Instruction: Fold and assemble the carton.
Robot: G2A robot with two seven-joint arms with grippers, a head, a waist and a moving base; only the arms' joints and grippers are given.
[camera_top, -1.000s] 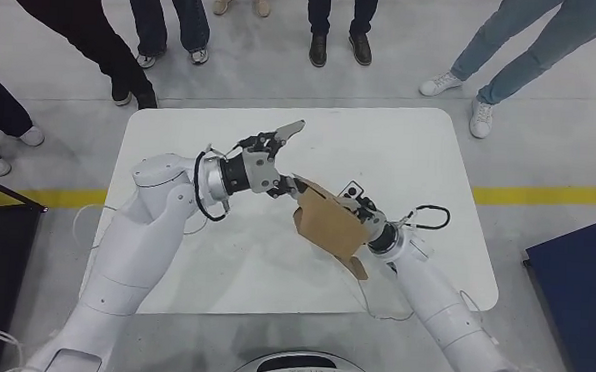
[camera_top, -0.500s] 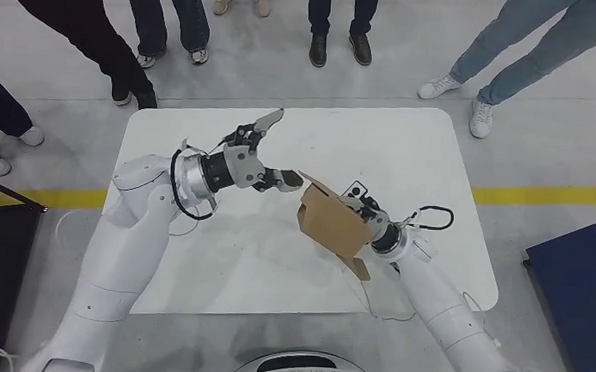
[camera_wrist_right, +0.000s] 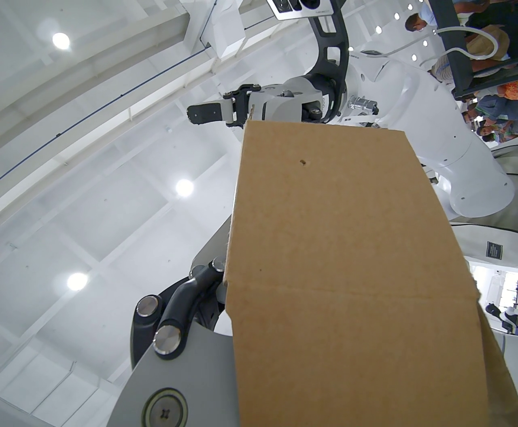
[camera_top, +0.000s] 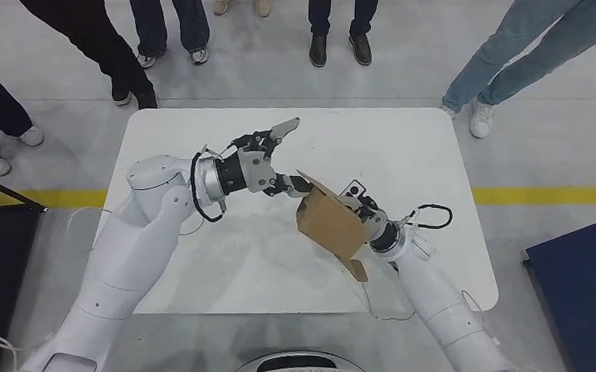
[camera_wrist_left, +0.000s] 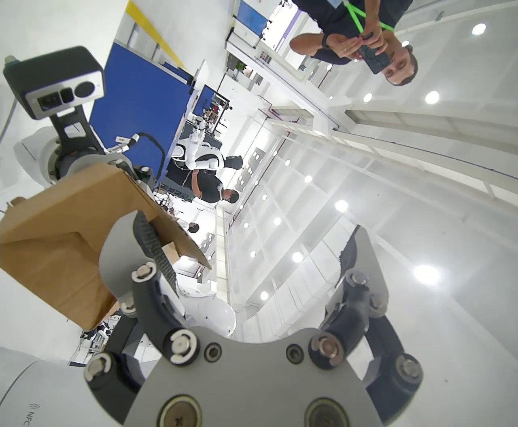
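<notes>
Carton (camera_top: 329, 224) held up over the middle of the white tabletop (camera_top: 420, 151).

My right hand (camera_top: 361, 211) is clamped on the brown carton's edge nearest my right arm, and the cardboard hides those fingers from my wrist. My left hand (camera_top: 293, 157) is spread wide, one fingertip (camera_wrist_left: 150, 238) against the carton's raised flap. A yellow floor line (camera_top: 543, 195) runs beside the tabletop.

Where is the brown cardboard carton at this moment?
In the top view the brown cardboard carton is over the white table, just right of its centre, held by the right gripper; the open left gripper has one finger at its flap.
</notes>
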